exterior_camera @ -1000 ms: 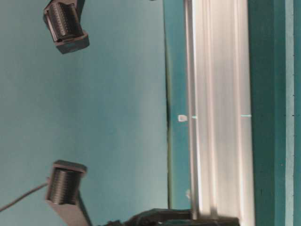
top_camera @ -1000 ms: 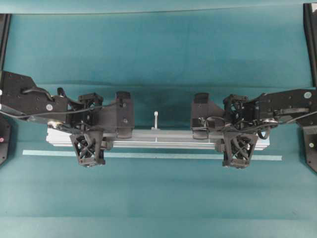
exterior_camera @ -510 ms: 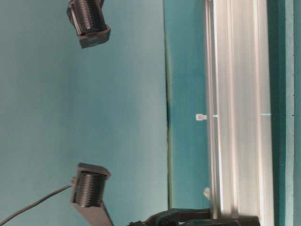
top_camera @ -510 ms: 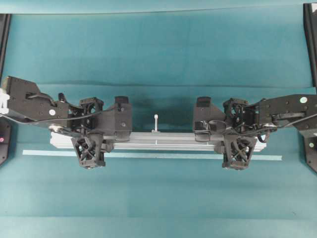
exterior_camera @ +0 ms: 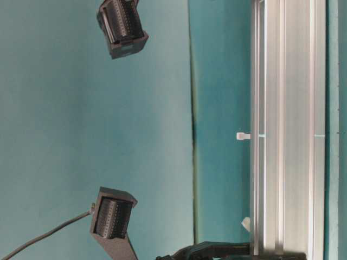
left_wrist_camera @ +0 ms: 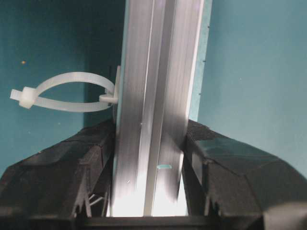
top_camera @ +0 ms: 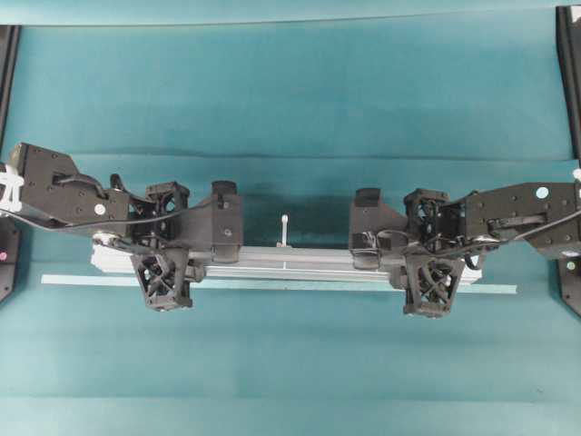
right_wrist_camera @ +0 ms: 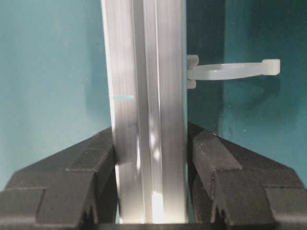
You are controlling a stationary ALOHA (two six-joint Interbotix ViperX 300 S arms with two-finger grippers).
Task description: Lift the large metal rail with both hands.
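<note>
The large metal rail lies level across the middle, a long silver grooved bar close over the teal table; whether it touches the cloth I cannot tell. My left gripper is shut on the rail near its left end, and my right gripper is shut on it near its right end. In the left wrist view the rail runs between black fingers pressed to both sides. The right wrist view shows the rail clamped the same way. A white zip tie sticks out of the far side.
A thin pale tape strip lies on the teal cloth just in front of the rail. Black frame posts stand at the left and right edges. In the table-level view, two black arm housings show to the left of the rail.
Both grippers have sunk towards the table with the rail still held level between them. The rail now sits closer to the tape strip.
</note>
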